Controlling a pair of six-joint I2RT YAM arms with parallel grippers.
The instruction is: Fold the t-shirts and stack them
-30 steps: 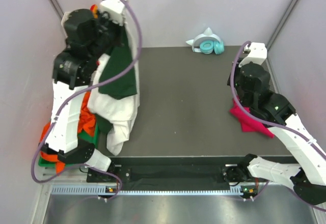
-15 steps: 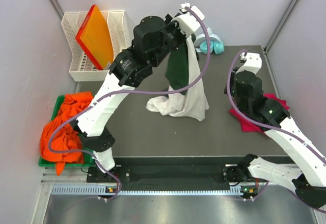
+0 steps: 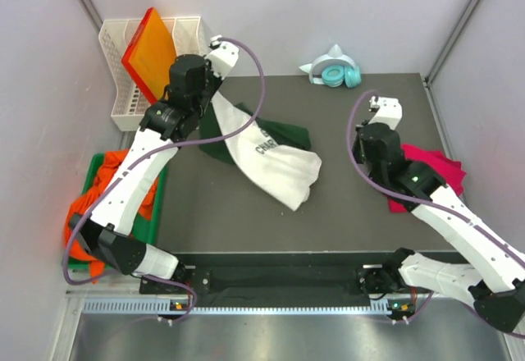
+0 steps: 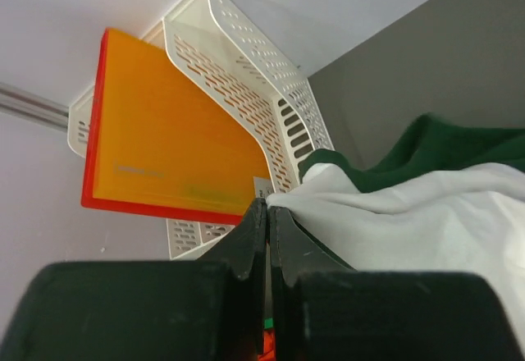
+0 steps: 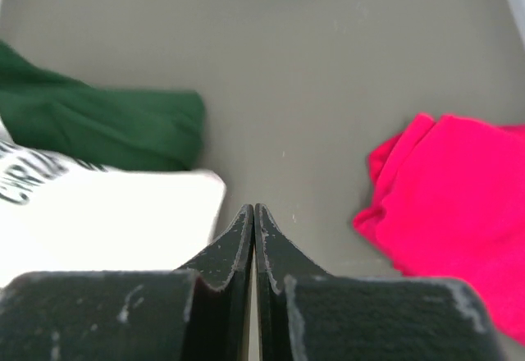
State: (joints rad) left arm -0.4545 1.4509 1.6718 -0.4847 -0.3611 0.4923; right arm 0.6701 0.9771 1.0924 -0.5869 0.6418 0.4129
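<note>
- Your left gripper (image 4: 267,207) has its jaws pressed together on an edge of the white t-shirt (image 3: 275,164). The left wrist view shows the cloth pinched right at the fingertips.
- From that pinch, the white t-shirt runs down and to the right across the dark table (image 3: 344,205). Its far end lies crumpled near the middle of the table. Dark lettering shows on the cloth, but you can only read part of it.
- The white t-shirt's dark green sleeves lie under and behind the white part. They show on both sides of the white strip and are flat on the table.
- Your right gripper (image 5: 253,210) hangs over bare table with its jaws closed together and nothing between them. In the right wrist view its tips sit between the corner of the white t-shirt and the pink t-shirt (image 3: 435,168), touching neither.
- The pink t-shirt is bunched at the right edge of the table, partly under your right arm and well apart from the white t-shirt.
- Off the table's far left corner stands a white slotted basket (image 3: 131,111). An orange board (image 3: 152,57) leans tilted in it.
- Further left and nearer to you, a green bin (image 3: 154,213) holds a heap of orange clothes (image 3: 82,234), and your left arm crosses above it.
- Teal headphones (image 3: 340,75) rest at the far edge of the table, well away from both grippers.
</note>
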